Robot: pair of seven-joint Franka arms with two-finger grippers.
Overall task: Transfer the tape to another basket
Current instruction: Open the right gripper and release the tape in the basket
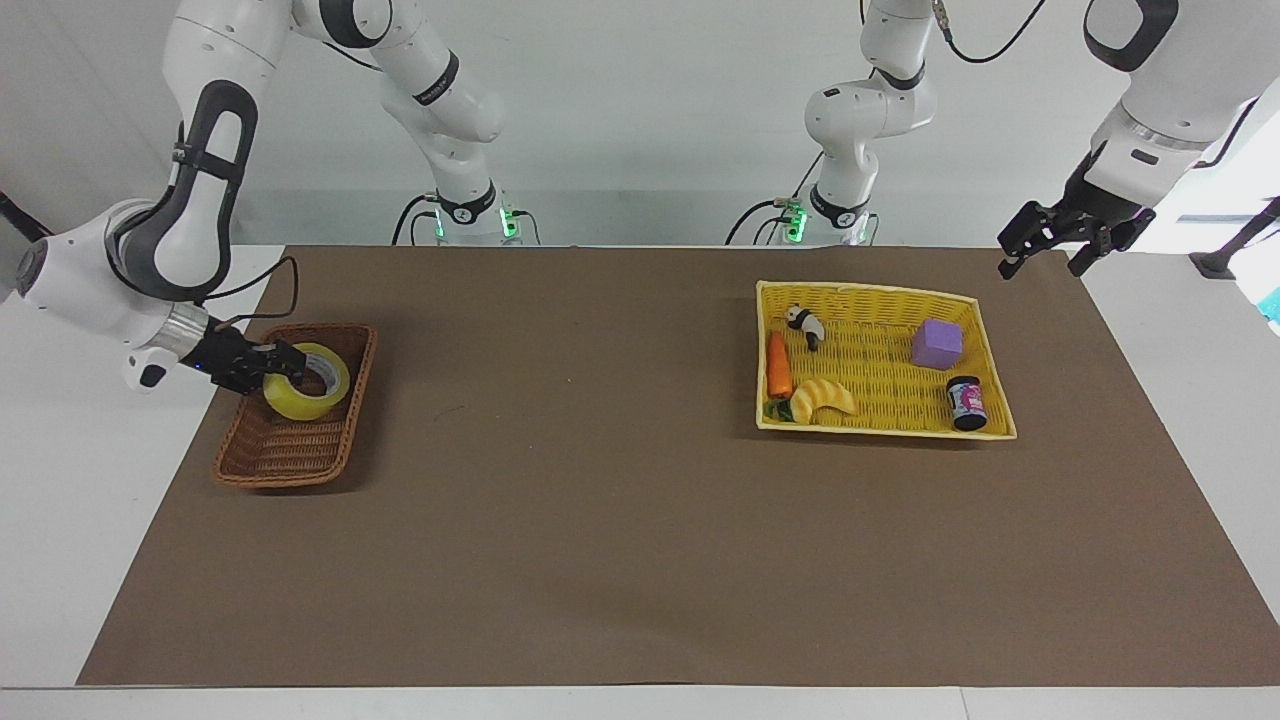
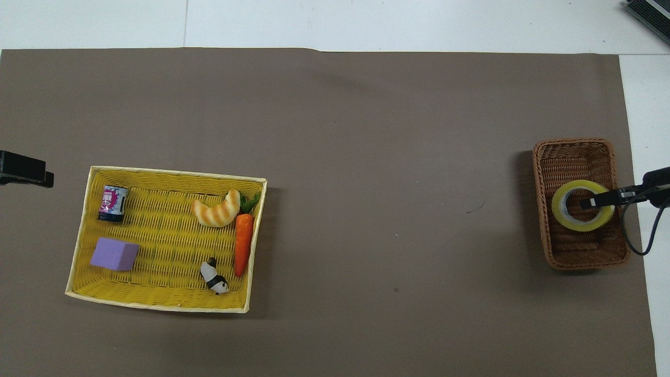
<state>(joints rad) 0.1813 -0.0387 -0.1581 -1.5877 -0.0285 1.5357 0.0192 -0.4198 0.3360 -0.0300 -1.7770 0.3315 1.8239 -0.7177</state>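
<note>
The yellow tape (image 1: pixel 300 405) (image 2: pixel 562 217) lies in the brown wicker basket (image 1: pixel 280 450) (image 2: pixel 573 152), in the half nearer to the robots, at the right arm's end of the table. My right gripper (image 1: pixel 285 365) (image 2: pixel 594 201) reaches in low from the table's edge. It is open, with one finger over the roll's rim and into its hole. My left gripper (image 1: pixel 1045 240) (image 2: pixel 21 170) waits open in the air over the table's edge at the left arm's end, holding nothing.
A large yellow woven basket (image 1: pixel 870 292) (image 2: pixel 157 173) toward the left arm's end holds a carrot (image 1: pixel 779 365), a croissant (image 1: pixel 825 397), a panda figure (image 1: pixel 805 324), a purple block (image 1: pixel 937 343) and a small jar (image 1: pixel 966 402). Brown paper covers the table.
</note>
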